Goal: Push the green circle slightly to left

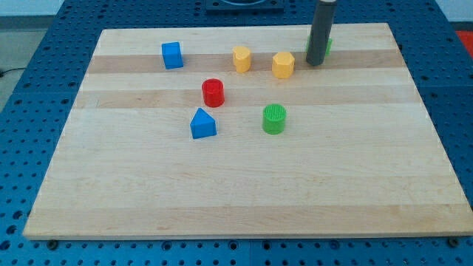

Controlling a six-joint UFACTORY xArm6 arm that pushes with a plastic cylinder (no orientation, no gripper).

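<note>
The green circle [274, 118] is a ribbed round block standing near the middle of the wooden board [244, 192]. My tip [315, 63] is at the view's top right, well above and to the right of the green circle, not touching it. The rod stands in front of another green block [327, 46], which is mostly hidden, so its shape cannot be made out. The tip is just to the right of a yellow hexagon-like block [282, 64].
A second yellow block [242, 58] sits left of the first. A red cylinder [213, 92] and a blue triangle [202, 124] lie left of the green circle. A blue cube [172, 55] is at the top left.
</note>
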